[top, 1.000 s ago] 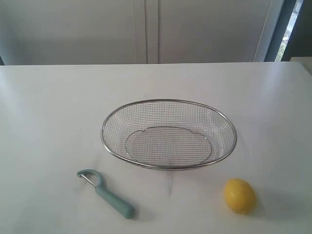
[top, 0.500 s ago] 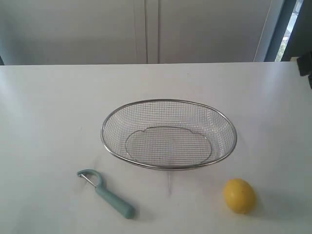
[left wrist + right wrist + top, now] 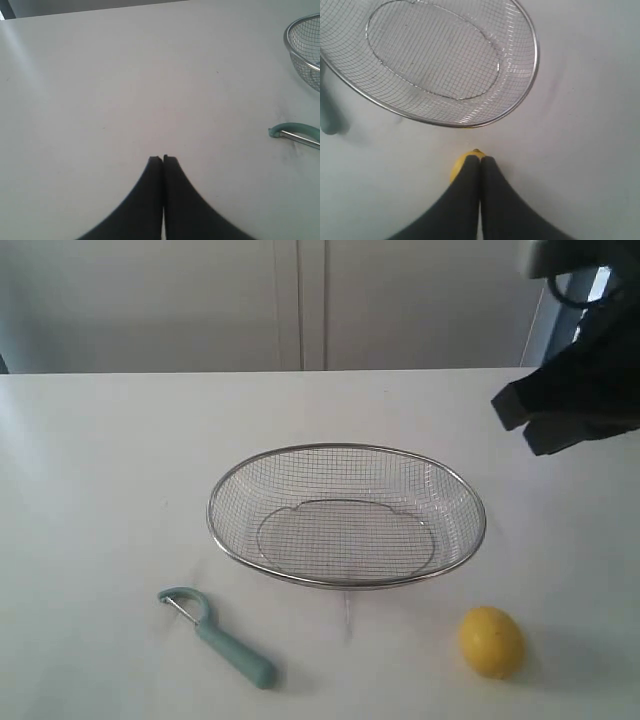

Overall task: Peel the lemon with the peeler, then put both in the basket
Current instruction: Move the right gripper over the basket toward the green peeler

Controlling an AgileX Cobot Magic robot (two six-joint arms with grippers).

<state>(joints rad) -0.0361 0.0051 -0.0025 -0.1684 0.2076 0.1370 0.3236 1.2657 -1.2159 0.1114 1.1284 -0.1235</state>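
The yellow lemon [image 3: 491,642] lies on the white table in front of the basket's right end. The teal peeler [image 3: 220,638] lies in front of its left end, looped head pointing away from the front edge. The wire-mesh basket [image 3: 345,584] stands empty in the middle. My right arm [image 3: 580,390] hangs above the table's right side. The right gripper [image 3: 480,158] is shut and empty, high above the lemon [image 3: 459,164], near the basket's rim [image 3: 536,55]. Off to the left, my left gripper [image 3: 163,158] is shut and empty over bare table, with the peeler's head [image 3: 295,127] and the basket's rim [image 3: 286,36] to one side.
White cabinet doors [image 3: 300,300] stand behind the table's far edge. A dark window frame [image 3: 560,310] shows at the back right. The peeler's handle [image 3: 327,117] sits at the edge of the right wrist view.
My right arm has come into the exterior view from the upper right and now hangs over the table's right side. Lemon, peeler and basket have not moved.
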